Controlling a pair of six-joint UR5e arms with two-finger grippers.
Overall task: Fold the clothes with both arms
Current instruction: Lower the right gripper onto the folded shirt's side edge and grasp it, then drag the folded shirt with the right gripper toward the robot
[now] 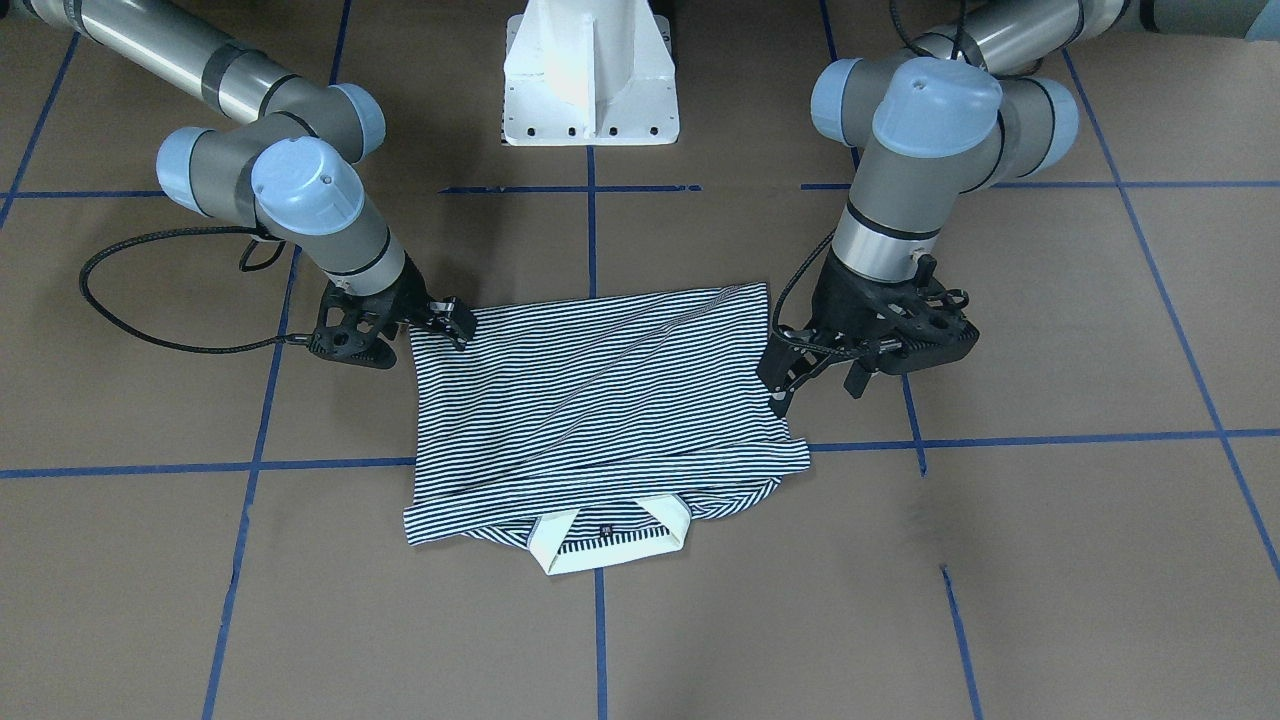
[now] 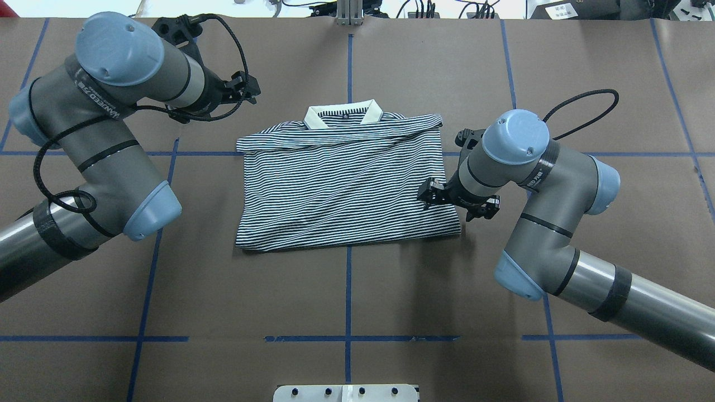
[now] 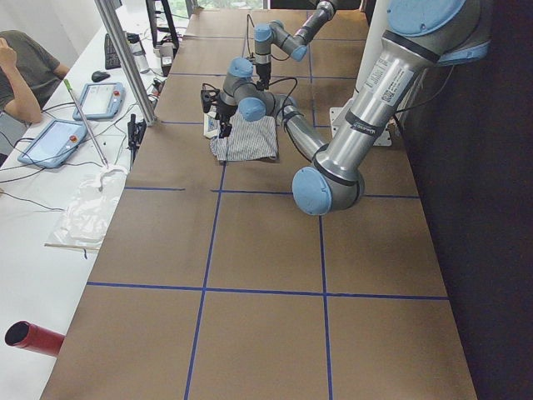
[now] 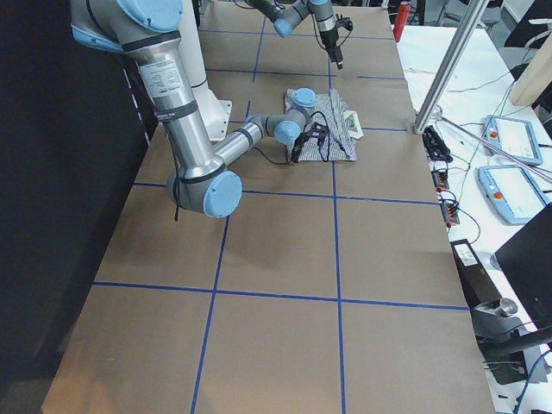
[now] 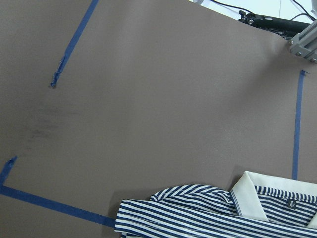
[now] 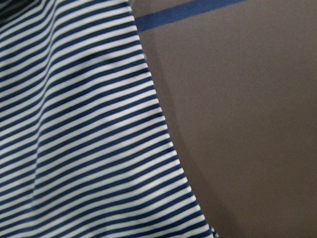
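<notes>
**Two arms, 1 shirt:** Seen from overhead, the left arm (image 2: 95,151) comes in from 8 o'clock, doubles back at its elbow and stretches its wrist toward the far side of the table (image 2: 346,312). The left gripper (image 2: 246,89) hangs clear of the surface, its 2 fingers spread with nothing between them. The striped polo shirt (image 2: 346,184) lies at 4 o'clock from it, close by. The left wrist camera looks down on bare brown table, with only the cream collar (image 5: 247,193) and 1 folded shoulder in its lower corner.

The right arm (image 2: 544,229) enters from 4 o'clock, bends sharply and turns its wrist toward 9 o'clock. The right gripper (image 2: 427,196) sits low at the shirt's 3 o'clock edge, on the half nearer the robot, at or just over the cloth. It is open and is not pinching fabric. Its wrist camera shows the stripes close up beside bare table.

The shirt rests flat at mid-table, folded into a rough rectangle. Its collar is at 12 o'clock, away from the robot, and it lies astride a blue tape line (image 2: 348,290).
</notes>
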